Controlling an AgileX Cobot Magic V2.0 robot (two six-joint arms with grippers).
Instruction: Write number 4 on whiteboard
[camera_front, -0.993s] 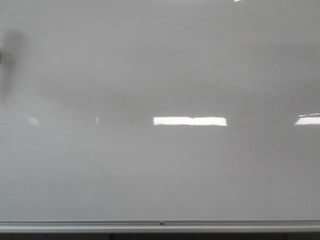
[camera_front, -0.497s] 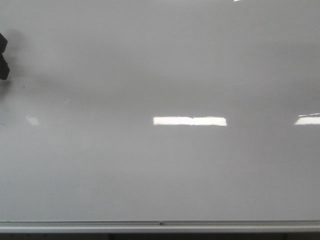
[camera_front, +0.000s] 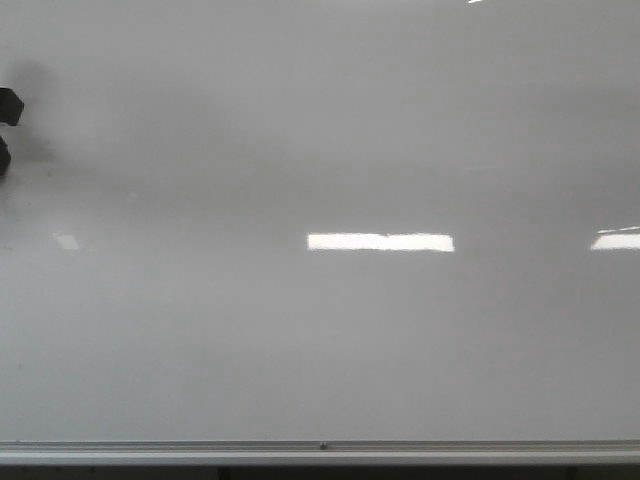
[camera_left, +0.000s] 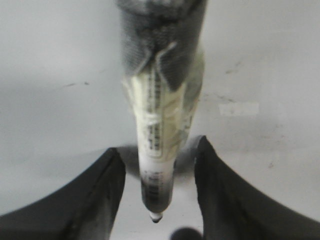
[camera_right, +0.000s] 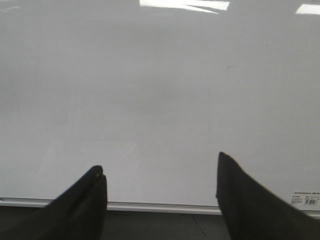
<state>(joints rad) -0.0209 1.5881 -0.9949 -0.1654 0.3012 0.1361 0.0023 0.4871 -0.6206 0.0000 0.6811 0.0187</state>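
Note:
The whiteboard (camera_front: 320, 150) fills the front view, glossy grey-white with light reflections. No number 4 shows on it in any view. My left gripper (camera_front: 4, 130) is only a dark bit at the board's left edge. In the left wrist view a marker (camera_left: 159, 125), wrapped in tape and mesh, runs between the fingers of the left gripper (camera_left: 157, 147). The jaws stand apart with a gap on each side of it. Its tip (camera_left: 156, 217) hangs just off the board (camera_left: 60, 100). My right gripper (camera_right: 160, 167) is open and empty over the board's lower edge.
A silver rail (camera_front: 320, 452) runs along the board's bottom edge, also seen as a rail (camera_right: 160, 206) in the right wrist view. A small label (camera_right: 306, 199) sits at the board's corner. Faint smudges (camera_left: 232, 67) mark the surface near the marker.
The dark left gripper has come into the front view at the left edge, where a second ago there was mostly its shadow. The board's surface looks unchanged.

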